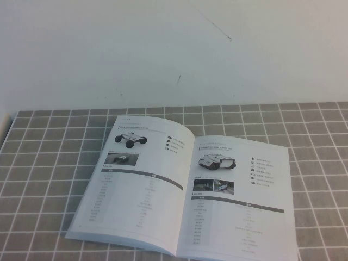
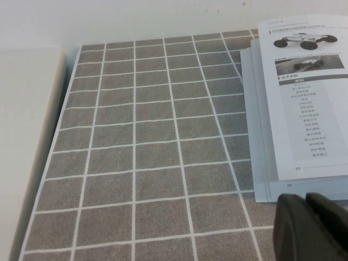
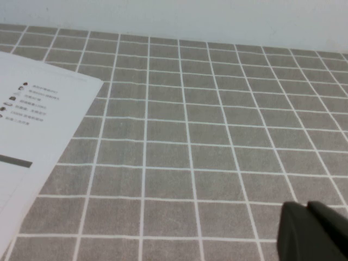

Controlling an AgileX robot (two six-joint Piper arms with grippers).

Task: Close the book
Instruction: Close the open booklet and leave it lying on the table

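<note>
L gripper (image 2: pixel 305 209) hangs just off the near-left corner of the book (image 1: pixel 185 190). R gripper (image 3: pixel 308 215) is over bare tiles (image 3: pixel 217 136) to the book's right. Can't tell grip state of either. Book lies open, flat, mid-table. Pages show wheeled robots and spec tables, txt too small to read. Corner page no. reads "07" (image 2: pixel 289 185).

The book (image 1: pixel 184 191) is smooth white paper with a faint sheen; the table cover (image 1: pixel 49 163) looks matt and finely grainy, grey squares lined white; the wall (image 1: pixel 163 49) is matt white, scuffed; the left gripper (image 2: pixel 309 228), near the book's corner, and the right gripper (image 3: pixel 311 234), over bare cover, are matt black, plastic-looking, jaws together.
</note>
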